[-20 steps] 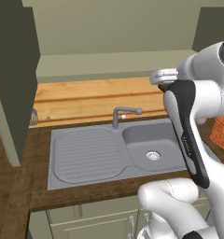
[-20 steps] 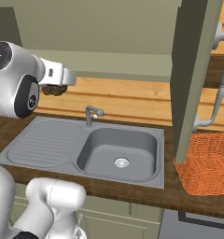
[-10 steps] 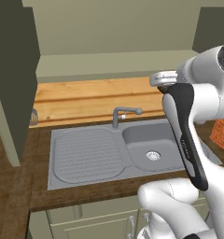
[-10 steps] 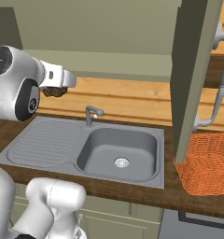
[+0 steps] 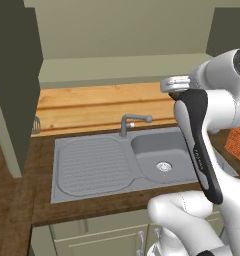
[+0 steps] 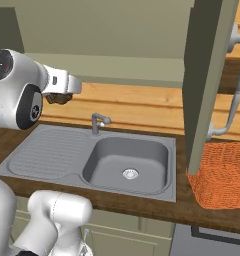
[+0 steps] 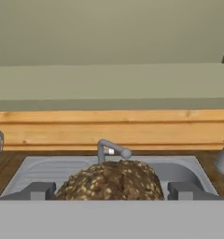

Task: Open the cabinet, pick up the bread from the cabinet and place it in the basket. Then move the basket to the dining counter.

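The bread (image 7: 113, 181), a rounded brown loaf flecked with pale seeds, sits between the fingertips (image 7: 40, 191) of the gripper (image 7: 112, 192), whose jaws stand wide around it, above the sink (image 6: 126, 160). Its lower half is cut off in the hand view. From the right base view it is a small dark lump under the white wrist. The grey sink has a ribbed drainer and bent tap (image 5: 133, 122). The orange mesh basket (image 6: 221, 174) sits partly behind the open cabinet (image 6: 208, 75) door.
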